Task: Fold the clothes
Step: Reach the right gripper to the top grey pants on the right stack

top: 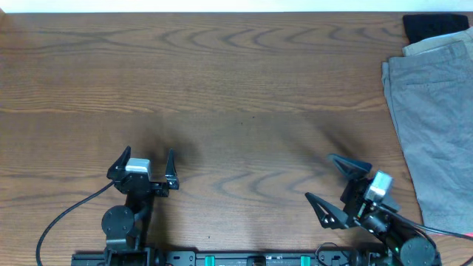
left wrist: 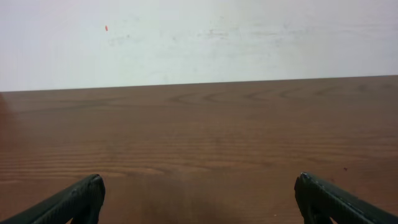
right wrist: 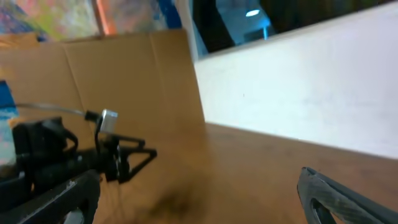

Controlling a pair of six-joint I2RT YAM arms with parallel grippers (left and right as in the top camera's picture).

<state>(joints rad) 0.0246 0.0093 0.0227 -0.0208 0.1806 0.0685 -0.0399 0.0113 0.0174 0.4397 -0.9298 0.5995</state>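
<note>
The brown wood-grain counter [top: 222, 81] fills the overhead view. Beyond its far edge the left wrist view shows a plain white wall [left wrist: 199, 37], and the right wrist view shows a tan cardboard panel [right wrist: 130, 81]. The clothes [top: 436, 125] lie at the counter's right edge: soft grey shorts [top: 432, 148] spread flat, with a beige piece [top: 437, 46] and a black piece [top: 432, 26] at their far end. Near the front edge, the left tool [top: 150, 152] is spread wide and holds nothing. The right tool [top: 319, 176] is also spread wide and empty, angled leftward, near the shorts but apart from them. The fingers are dark and tapered.
</note>
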